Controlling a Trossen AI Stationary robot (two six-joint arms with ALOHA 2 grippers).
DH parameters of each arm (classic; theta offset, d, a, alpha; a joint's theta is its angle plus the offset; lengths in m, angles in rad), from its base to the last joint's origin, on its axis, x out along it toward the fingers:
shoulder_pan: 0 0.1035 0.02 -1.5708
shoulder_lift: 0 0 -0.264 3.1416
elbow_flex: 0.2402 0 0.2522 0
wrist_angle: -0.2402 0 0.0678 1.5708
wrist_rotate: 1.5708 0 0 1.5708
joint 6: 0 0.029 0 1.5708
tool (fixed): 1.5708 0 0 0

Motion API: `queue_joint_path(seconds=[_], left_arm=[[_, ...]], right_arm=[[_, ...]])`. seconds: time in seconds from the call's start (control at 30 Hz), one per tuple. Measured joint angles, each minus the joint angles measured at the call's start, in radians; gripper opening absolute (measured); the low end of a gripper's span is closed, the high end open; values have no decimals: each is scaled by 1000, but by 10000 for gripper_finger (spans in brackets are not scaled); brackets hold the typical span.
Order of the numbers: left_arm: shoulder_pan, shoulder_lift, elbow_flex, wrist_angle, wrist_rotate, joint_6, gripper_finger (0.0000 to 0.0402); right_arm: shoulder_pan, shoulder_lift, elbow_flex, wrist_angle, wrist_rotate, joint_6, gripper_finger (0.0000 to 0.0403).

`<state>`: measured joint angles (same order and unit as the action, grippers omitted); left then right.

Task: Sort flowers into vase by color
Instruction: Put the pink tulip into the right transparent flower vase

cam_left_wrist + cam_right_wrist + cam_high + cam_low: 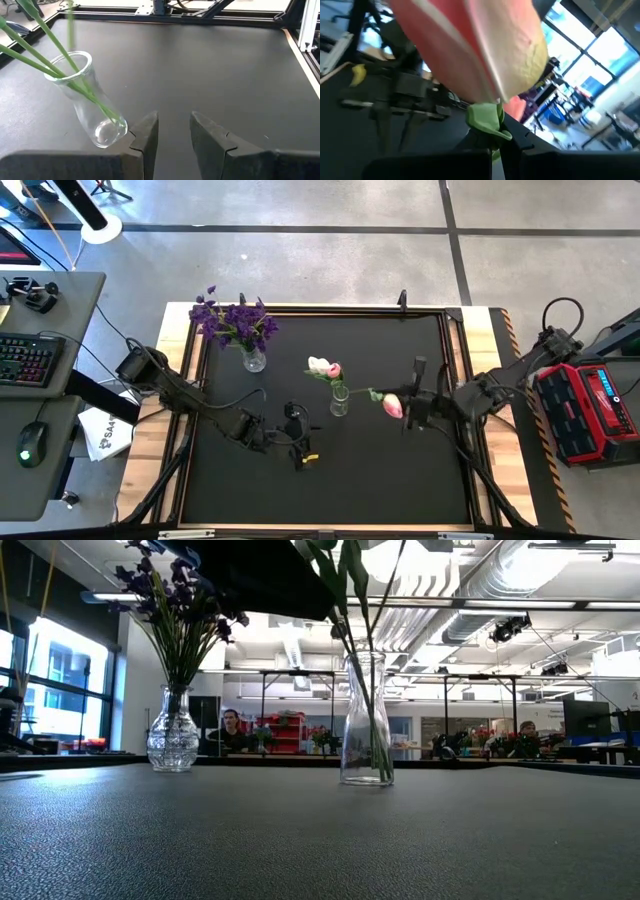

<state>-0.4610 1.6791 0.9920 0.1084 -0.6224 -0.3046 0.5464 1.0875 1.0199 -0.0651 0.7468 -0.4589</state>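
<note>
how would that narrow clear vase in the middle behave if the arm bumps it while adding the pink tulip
The narrow vase looks tall over a small base, so a sideways knock would probably tip it. It appears to be clear glass, likely fragile and slippery. The stems in it lean to one side, which may pull it that way. The right gripper, shut on the pink tulip, is close beside it.

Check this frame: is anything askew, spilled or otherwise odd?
Nothing spilled or toppled. Both vases stand upright: purple flowers in the left vase, tulips in the middle vase. The right gripper is shut on a pink tulip whose stem slants over the middle vase's mouth. The left gripper holds nothing.
</note>
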Motion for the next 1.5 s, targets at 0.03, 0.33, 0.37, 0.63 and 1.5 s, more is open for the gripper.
queue_joint_path(seconds=[0.03,0.33,0.37,0.63,1.5], left_arm=[[0,0,0,0,0,0,101],[0,0,0,2,0,0,101],[0,0,0,2,0,0,101],[0,0,0,10,0,-1,101],[2,1,0,24,0,1,101]], right_arm=[[-16,3,0,2,-2,13,1],[-130,58,0,-11,-167,62,0],[-142,63,0,-18,-183,75,0],[-253,77,0,-119,-309,235,0],[-378,219,0,-124,-471,302,7]])
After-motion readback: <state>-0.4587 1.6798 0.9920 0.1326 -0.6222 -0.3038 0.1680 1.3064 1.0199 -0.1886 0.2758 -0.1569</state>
